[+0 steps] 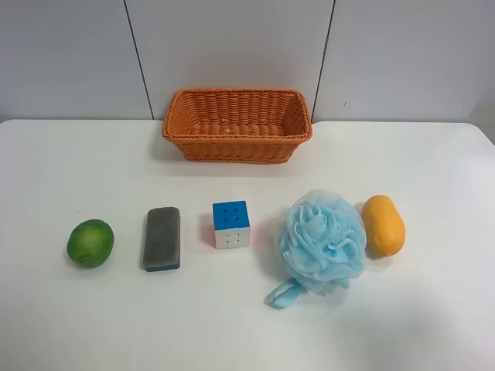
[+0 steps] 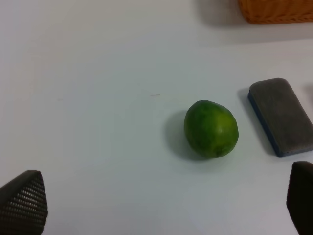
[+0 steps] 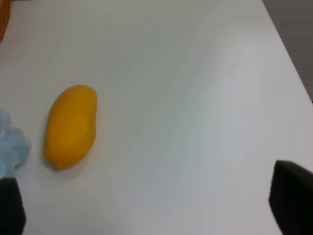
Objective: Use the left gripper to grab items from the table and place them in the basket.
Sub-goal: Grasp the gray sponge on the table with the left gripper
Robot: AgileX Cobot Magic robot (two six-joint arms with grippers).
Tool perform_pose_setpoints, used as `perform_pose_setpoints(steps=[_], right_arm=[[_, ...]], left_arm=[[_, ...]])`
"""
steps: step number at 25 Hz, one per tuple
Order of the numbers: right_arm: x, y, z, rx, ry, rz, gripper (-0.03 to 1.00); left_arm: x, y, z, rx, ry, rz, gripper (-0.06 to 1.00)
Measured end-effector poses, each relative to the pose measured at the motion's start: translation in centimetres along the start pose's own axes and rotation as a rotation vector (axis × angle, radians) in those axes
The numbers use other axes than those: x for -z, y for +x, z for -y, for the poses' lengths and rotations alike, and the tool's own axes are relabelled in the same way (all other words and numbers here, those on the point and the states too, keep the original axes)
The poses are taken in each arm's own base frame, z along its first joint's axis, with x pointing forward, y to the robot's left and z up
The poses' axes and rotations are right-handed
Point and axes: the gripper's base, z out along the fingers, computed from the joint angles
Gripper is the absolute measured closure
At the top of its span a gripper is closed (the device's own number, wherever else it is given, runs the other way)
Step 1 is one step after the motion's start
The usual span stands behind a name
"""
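Green fruit [image 2: 211, 129] on the white table [image 2: 98, 73], ahead of our left gripper [image 2: 162, 200].
We see its two fingers [image 2: 24, 203] spread wide, the fruit lying apart beyond them; grey block [image 2: 281, 115] just beside it, basket [image 2: 274, 10] farther off.

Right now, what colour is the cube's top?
Blue; the puzzle cube shows best in the exterior high view.

On the table [image 1: 433, 325], fruit [image 1: 90, 243], block [image 1: 162, 238], cube [image 1: 231, 224], pouf [image 1: 322, 240], mango [image 1: 384, 225] lie in a row before the basket [image 1: 237, 148].
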Motion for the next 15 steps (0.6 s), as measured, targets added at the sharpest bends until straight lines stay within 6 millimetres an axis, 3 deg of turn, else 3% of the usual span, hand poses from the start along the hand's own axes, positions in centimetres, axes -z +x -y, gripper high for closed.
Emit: perform_pose_setpoints(steps=[7, 15], right_arm=[[0.0, 0.0, 0.0, 0.000, 0.000, 0.000, -0.02], [0.0, 0.0, 0.0, 0.000, 0.000, 0.000, -0.02]], left_arm=[[-0.7, -5.1, -0.3, 0.039, 0.012, -0.158, -0.05], [-5.4, -12.3, -1.1, 0.059, 0.023, -0.374, -0.05]])
